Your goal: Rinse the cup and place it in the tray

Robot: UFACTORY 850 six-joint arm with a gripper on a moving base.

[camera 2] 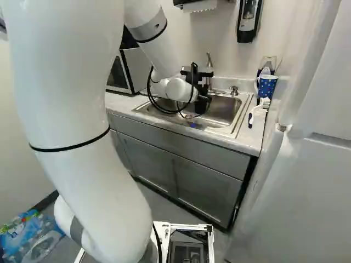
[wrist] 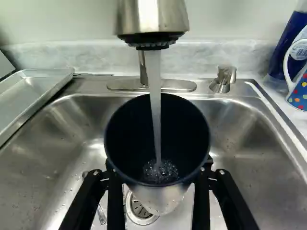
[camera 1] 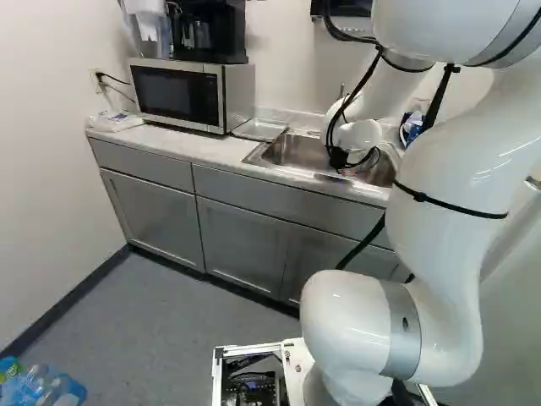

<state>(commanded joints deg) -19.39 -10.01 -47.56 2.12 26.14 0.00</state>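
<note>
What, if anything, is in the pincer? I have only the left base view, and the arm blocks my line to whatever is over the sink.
Observer: The wrist view settles it: the pincer is shut on a cup, one finger at each side, with the cup's dark mouth open toward that camera.

Operator: Good, that's what I needed. Is the faucet running, and if so, where does the water land?

Observer: It's running. A stream drops from the faucet straight into the cup and bubbles at its bottom.
</note>
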